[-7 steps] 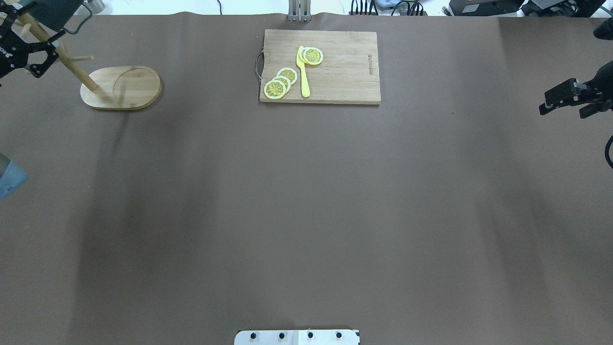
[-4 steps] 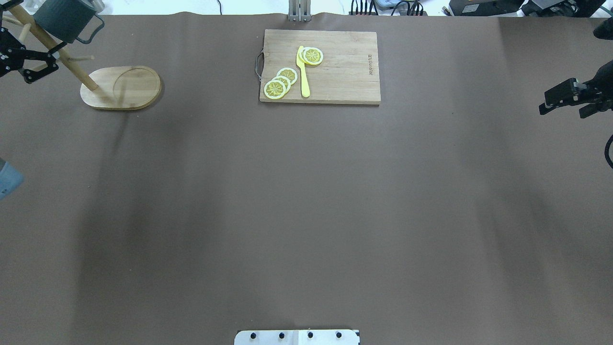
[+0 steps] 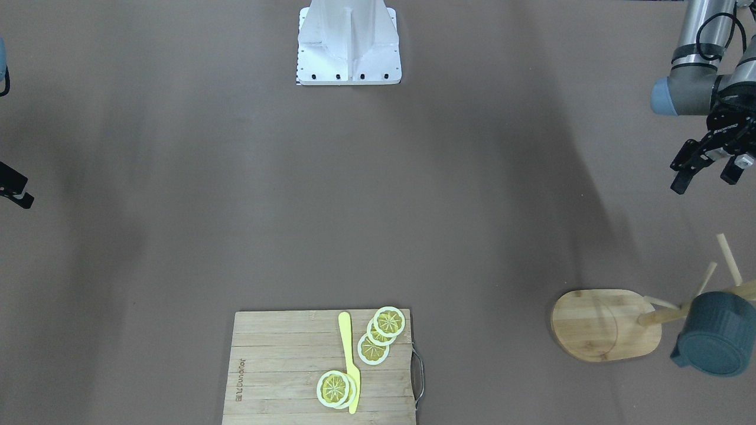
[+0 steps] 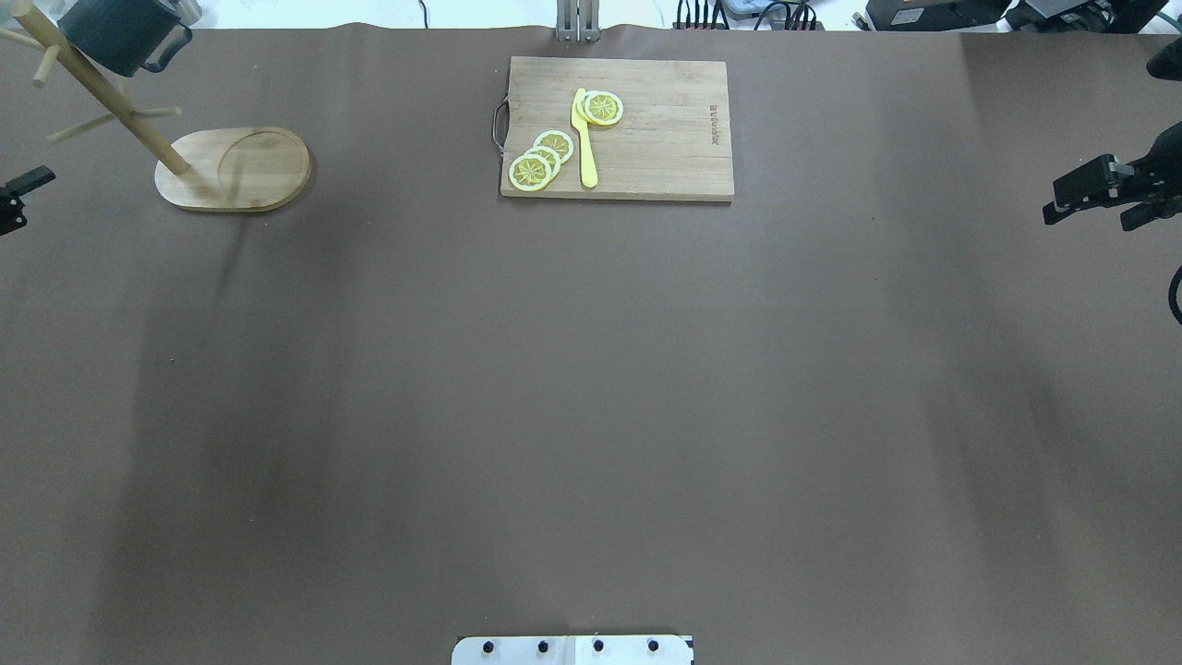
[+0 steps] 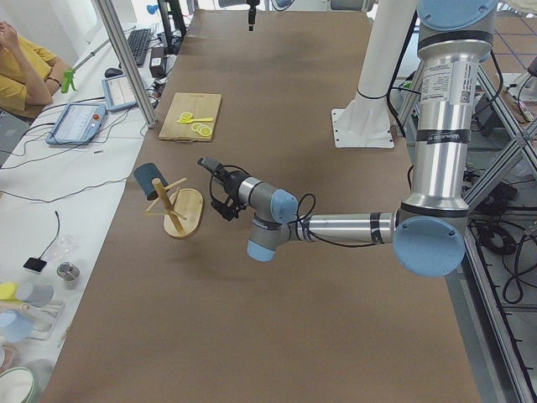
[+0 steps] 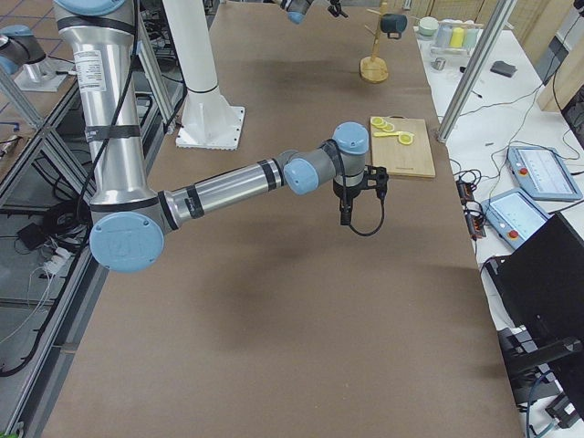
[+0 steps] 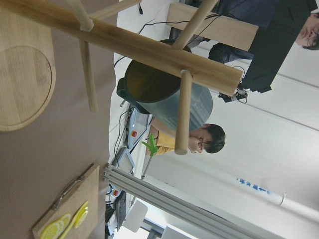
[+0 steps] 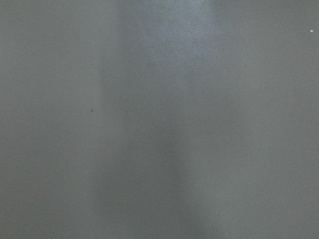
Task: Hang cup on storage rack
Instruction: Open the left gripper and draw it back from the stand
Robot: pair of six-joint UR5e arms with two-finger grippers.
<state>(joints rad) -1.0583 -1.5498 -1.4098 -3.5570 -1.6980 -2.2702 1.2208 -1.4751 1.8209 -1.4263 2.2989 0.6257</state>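
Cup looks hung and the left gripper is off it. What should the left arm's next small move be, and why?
Probably draw the left gripper back toward a rest pose, away from the storage rack. The cup hangs from a peg with nothing gripping it, and the left jaws stand open, empty and clear of the rack, so nothing seems left to handle.

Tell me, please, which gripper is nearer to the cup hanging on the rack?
Left. The left gripper hangs open a little way from the cup on the storage rack; the right gripper is at the opposite end of the table.
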